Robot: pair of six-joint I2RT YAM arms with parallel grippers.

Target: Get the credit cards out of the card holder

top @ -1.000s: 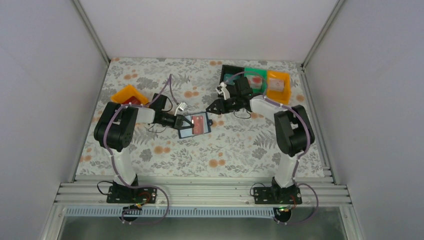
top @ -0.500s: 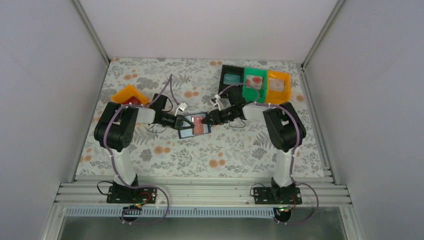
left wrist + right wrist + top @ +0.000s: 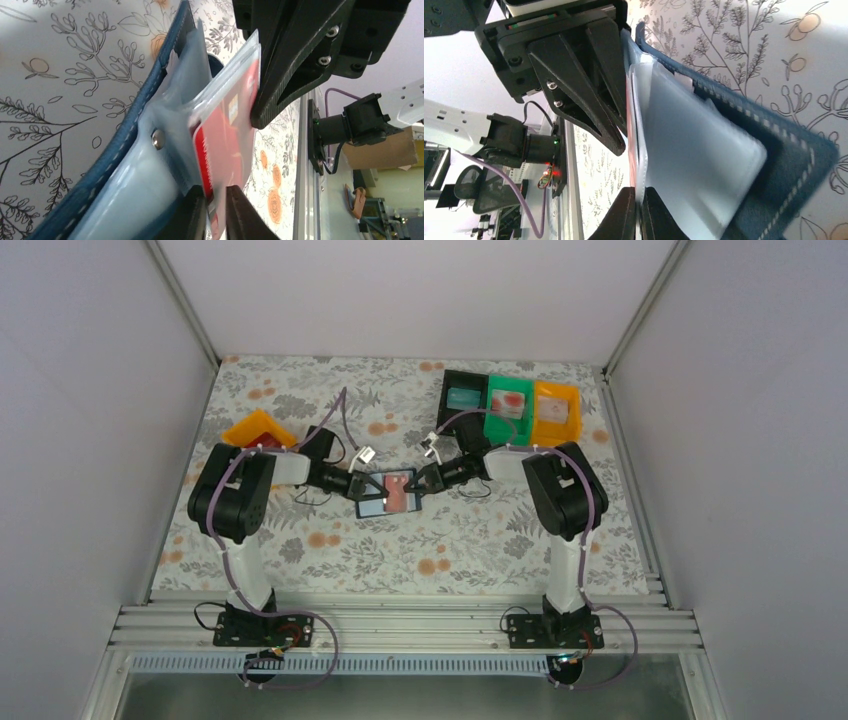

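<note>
Floral tabletop (image 3: 450,540) carries four bins: one orange bin (image 3: 250,427) at left, then a black bin (image 3: 461,398), green bin (image 3: 509,402) and second orange bin (image 3: 557,408) in a far row. One navy card holder (image 3: 374,506) lies open at centre, with one red card (image 3: 399,491) in its pale sleeve. The left end effector (image 3: 362,483) is opening slightly at the sleeve edge. The right end effector (image 3: 421,480) is closed on the card's opposite edge.

One navy-blue folding fabric card holder (image 3: 374,504) is being counted at centre, with one red rectangular plastic card (image 3: 398,490) showing in it. Four open plastic bins are being counted: one black bin (image 3: 447,390), one green bin (image 3: 497,430) and one orange bin (image 3: 572,425) in a row at one o'clock, and a second orange bin (image 3: 250,428) at ten o'clock. Two black two-finger grippers, the left gripper (image 3: 367,485) and the right gripper (image 3: 419,483), are being counted.
</note>
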